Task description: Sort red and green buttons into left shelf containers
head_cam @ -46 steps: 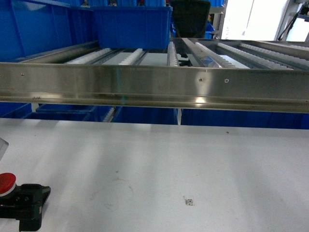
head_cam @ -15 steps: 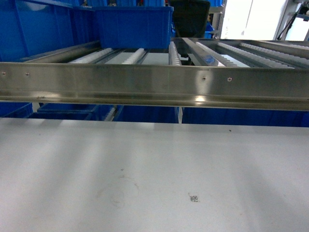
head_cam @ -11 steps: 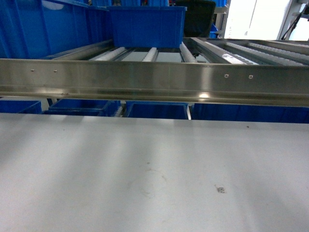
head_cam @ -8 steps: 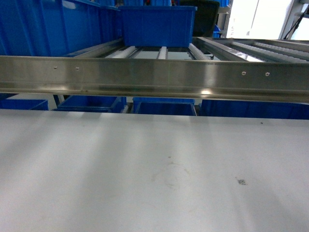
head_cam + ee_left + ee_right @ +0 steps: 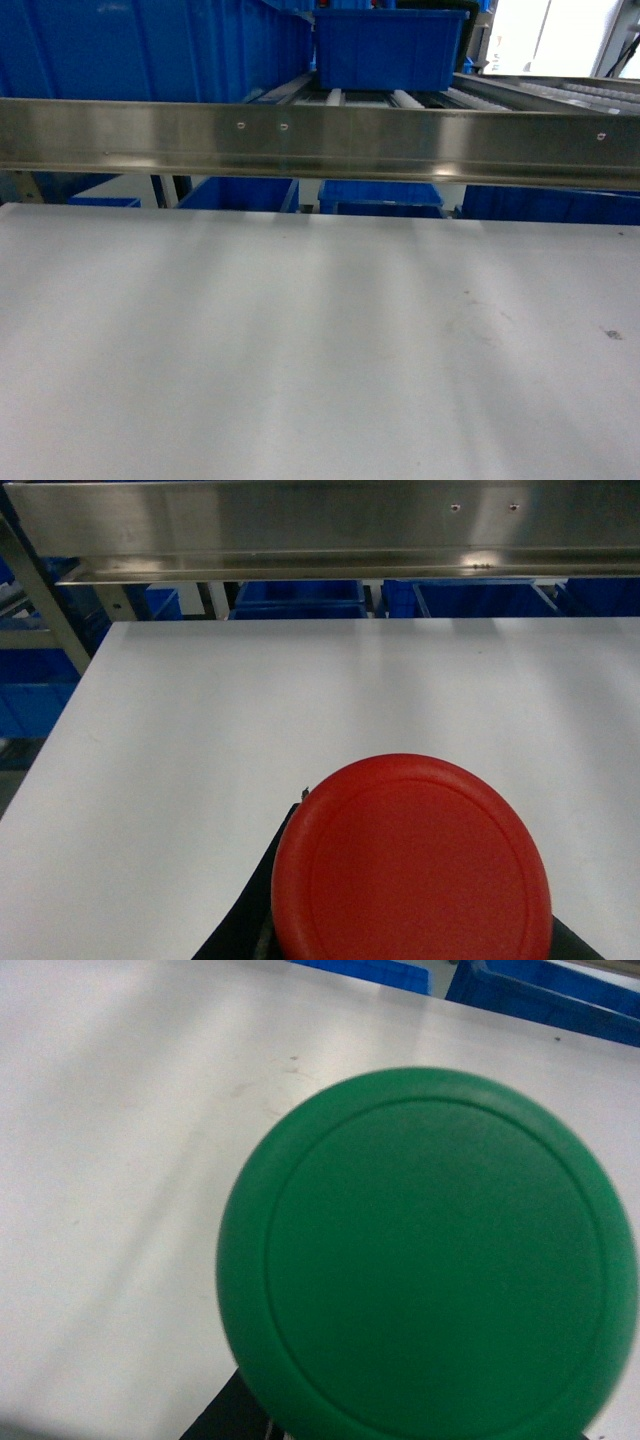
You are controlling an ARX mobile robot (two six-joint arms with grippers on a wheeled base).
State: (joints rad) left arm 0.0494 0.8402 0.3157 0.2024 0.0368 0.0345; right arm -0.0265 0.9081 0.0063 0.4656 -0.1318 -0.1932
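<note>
White table [image 5: 300, 340] lying under a steel shelf rail [image 5: 320, 140].
Blue bins [image 5: 390, 45] sitting behind; red button [image 5: 412, 865] and green button [image 5: 430, 1260] filling wrist views, jaw state untellable.

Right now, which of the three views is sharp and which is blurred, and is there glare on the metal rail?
Head view: fairly sharp, soft bright bands on the white table, glare spots on the steel rail. Left wrist view: the red button cap is crisp, and so is the background. Right wrist view: the green button cap fills the frame with a slightly soft edge, and the blue bins behind are blurred.
</note>
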